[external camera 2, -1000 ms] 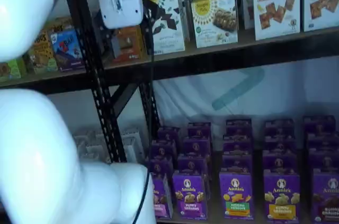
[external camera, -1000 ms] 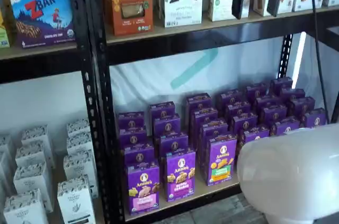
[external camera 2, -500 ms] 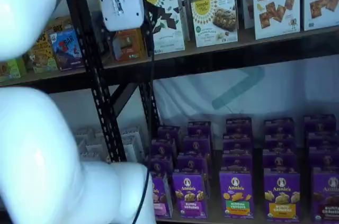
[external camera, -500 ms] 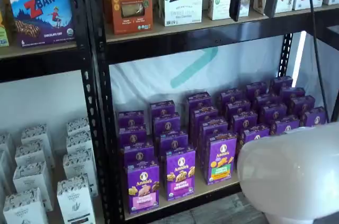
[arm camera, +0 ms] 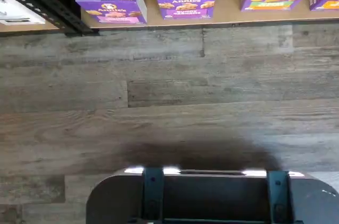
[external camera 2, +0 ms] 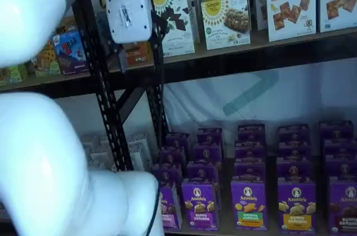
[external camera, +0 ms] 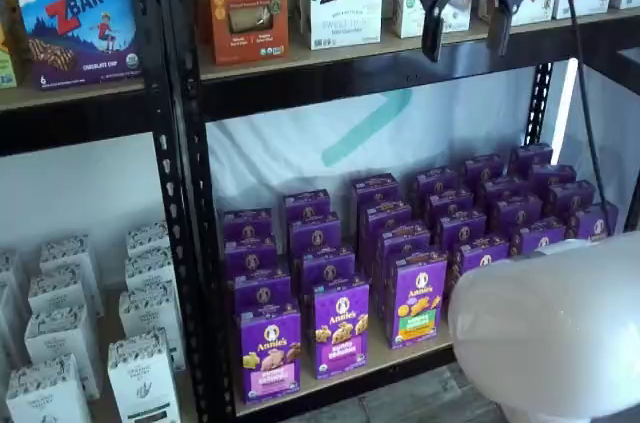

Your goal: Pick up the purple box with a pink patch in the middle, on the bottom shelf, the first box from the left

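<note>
One purple box [external camera: 269,353] is the target here, pink patch low on its front, standing at the very front of the leftmost row on the bottom shelf [external camera: 350,375], right next to the black upright [external camera: 195,243]. It's face-out at the shelf edge like retail stock, probably so the label reads and the arm can get at it without reaching over anything. The wrist view shows it too [arm camera: 111,8], with the wood floor [arm camera: 169,102] below.

Counting the front line in a shelf view: three Annie's boxes show their fronts clearly, the pink one, a purple-labelled one [external camera: 341,327] and a green-patch one [external camera: 417,298]; the rows further right are partly hidden by the arm's white housing [external camera: 550,323]. The pink row looks four deep, but the back ones are dim.

The gripper [external camera: 466,38] hangs high, level with the upper shelf's rail and well above the target, its jaws spread wide with nothing between them. It'd need to drop and swing left, by the look of it.
</note>
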### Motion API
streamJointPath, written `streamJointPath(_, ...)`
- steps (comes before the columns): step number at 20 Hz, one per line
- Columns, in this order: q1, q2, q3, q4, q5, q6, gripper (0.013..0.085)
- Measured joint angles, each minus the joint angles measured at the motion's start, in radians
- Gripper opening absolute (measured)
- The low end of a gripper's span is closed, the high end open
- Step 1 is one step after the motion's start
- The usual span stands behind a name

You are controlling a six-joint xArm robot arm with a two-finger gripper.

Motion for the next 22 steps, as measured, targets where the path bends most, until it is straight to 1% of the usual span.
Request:
streamJointPath(2,0.010,-0.004,0.024,0.000,-0.017,0.009,0.0850)
streamJointPath(4,0.011,-0.010,0.054,0.011,-0.039,0.012,0.0850)
streamJointPath(8,0.017,-0.029,0.121,0.021,-0.104,0.015,0.0850)
streamJointPath(14,0.046,-0.040,0.207,-0.012,-0.192,0.034,0.0850)
streamJointPath(22,0.041,-0.041,0.303,-0.021,-0.296,0.025,0.0850)
